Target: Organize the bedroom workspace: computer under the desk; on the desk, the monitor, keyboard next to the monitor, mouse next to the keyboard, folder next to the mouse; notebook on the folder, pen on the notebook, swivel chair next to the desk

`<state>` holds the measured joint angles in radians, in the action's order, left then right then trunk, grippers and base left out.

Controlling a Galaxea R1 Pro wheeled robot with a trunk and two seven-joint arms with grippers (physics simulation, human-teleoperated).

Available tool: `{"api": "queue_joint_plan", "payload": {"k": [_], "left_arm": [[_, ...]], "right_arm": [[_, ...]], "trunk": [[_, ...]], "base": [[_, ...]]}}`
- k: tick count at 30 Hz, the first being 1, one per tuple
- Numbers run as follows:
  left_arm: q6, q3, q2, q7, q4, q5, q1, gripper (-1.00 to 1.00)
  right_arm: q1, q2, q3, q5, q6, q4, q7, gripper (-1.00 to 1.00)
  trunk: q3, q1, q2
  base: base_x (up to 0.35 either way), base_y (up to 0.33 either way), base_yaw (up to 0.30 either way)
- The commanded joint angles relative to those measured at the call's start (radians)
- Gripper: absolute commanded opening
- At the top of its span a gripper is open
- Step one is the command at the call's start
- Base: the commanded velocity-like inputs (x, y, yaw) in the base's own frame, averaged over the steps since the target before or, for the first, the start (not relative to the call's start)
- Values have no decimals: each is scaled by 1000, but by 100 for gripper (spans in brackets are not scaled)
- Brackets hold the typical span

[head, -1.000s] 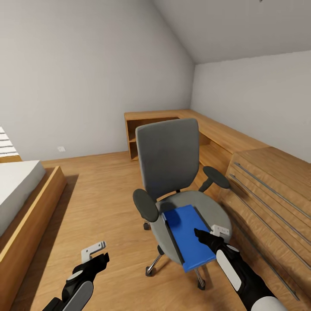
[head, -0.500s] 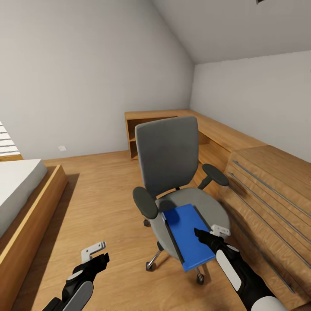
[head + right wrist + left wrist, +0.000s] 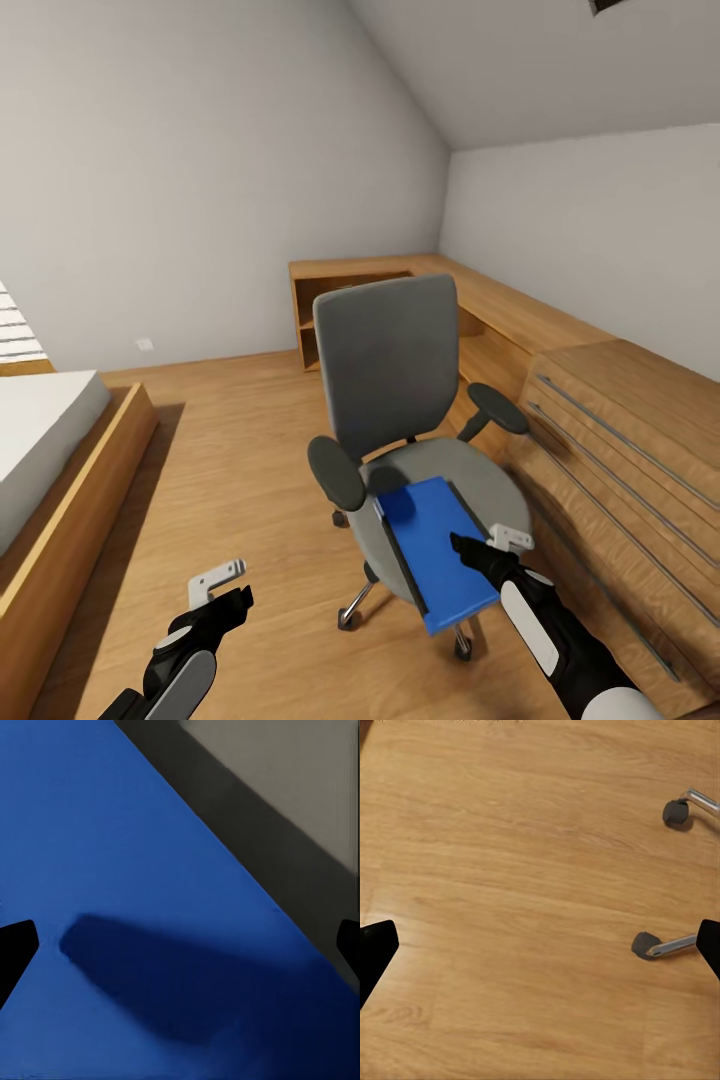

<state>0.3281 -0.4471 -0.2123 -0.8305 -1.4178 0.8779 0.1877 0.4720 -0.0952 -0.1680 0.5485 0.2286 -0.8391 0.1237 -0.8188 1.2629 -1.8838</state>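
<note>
The grey swivel chair (image 3: 388, 360) stands on the wood floor with its back towards the far wall. A bright blue folder (image 3: 435, 545) lies on its seat (image 3: 485, 475), overhanging the front edge. My right gripper (image 3: 487, 543) hovers open just above the folder's near right part. In the right wrist view the folder (image 3: 127, 870) spreads between the open fingertips (image 3: 15, 949), its dark shadow on the grey seat (image 3: 300, 772). My left gripper (image 3: 228, 590) is open over bare floor left of the chair, with castors (image 3: 645, 945) seen past it. Desk, computer, monitor, keyboard, mouse, notebook and pen are out of view.
A bed (image 3: 40, 430) in a wooden frame fills the left side. Low light-wood cabinets (image 3: 620, 450) with long rail handles run along the right wall to an open shelf unit (image 3: 350, 290) in the corner. Open floor (image 3: 230, 450) lies between bed and chair.
The whole picture has shifted slightly, so the camera has moved. Both grippers and the folder keep their places relative to the chair.
</note>
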Motion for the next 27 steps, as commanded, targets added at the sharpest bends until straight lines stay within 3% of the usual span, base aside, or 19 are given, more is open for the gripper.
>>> {"api": "queue_joint_plan", "payload": {"k": [1,27], "left_arm": [[3,-2,-1,-7,-2,4,1,100],[4,-1,-1,-7,-1,4,1,100]], "right_arm": [[0,-1,-5,10,3,-2,10,100],[0,-4,-4,12,1,-7,10,100]], "trunk": [[2,-4,7],[84,-104,189]], "base": [[0,0,0],[0,0,0]]}}
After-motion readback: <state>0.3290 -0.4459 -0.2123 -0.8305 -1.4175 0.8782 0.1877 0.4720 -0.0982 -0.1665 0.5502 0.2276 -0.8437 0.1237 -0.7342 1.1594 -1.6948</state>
